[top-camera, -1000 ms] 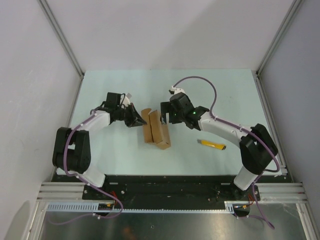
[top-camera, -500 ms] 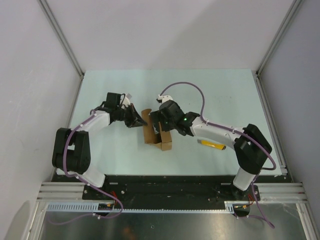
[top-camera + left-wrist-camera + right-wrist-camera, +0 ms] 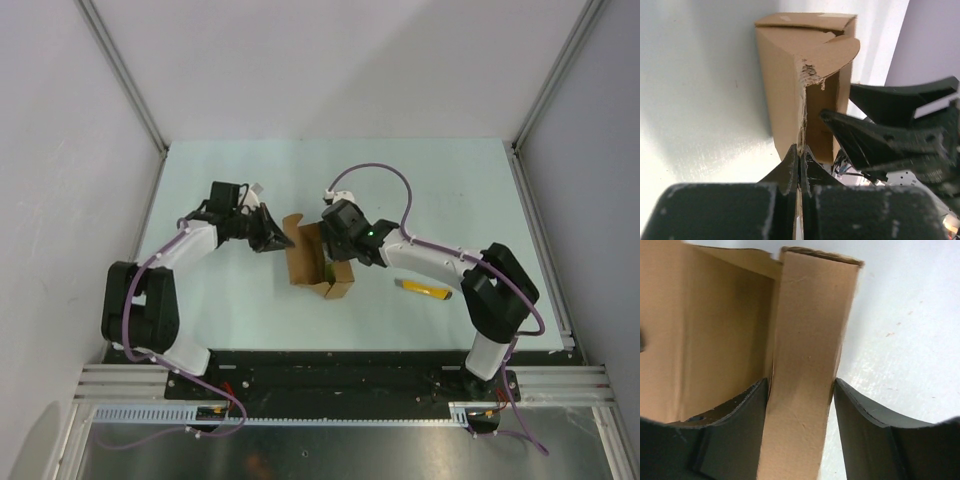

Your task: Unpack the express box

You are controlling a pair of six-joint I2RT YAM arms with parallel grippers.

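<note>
The express box (image 3: 303, 262) is a brown cardboard carton lying open mid-table, with its flap lid raised on the left. My left gripper (image 3: 283, 240) is shut on the thin edge of that flap; in the left wrist view its fingertips (image 3: 792, 159) pinch the torn cardboard edge of the box (image 3: 782, 80). My right gripper (image 3: 335, 262) is over the box's right part. In the right wrist view the right gripper (image 3: 800, 392) has one finger on each side of a narrow box wall (image 3: 807, 355), and both touch it. A small yellow-green patch (image 3: 330, 271) shows inside the box.
A yellow-black utility knife (image 3: 425, 290) lies on the table to the right of the box, under the right forearm. The pale green table (image 3: 230, 310) is walled at the left, back and right. The right gripper's black fingers (image 3: 880, 135) show close by in the left wrist view.
My right gripper has come down onto the box's right wall. The box has shifted and opened a little. My left gripper kept hold of the flap.
</note>
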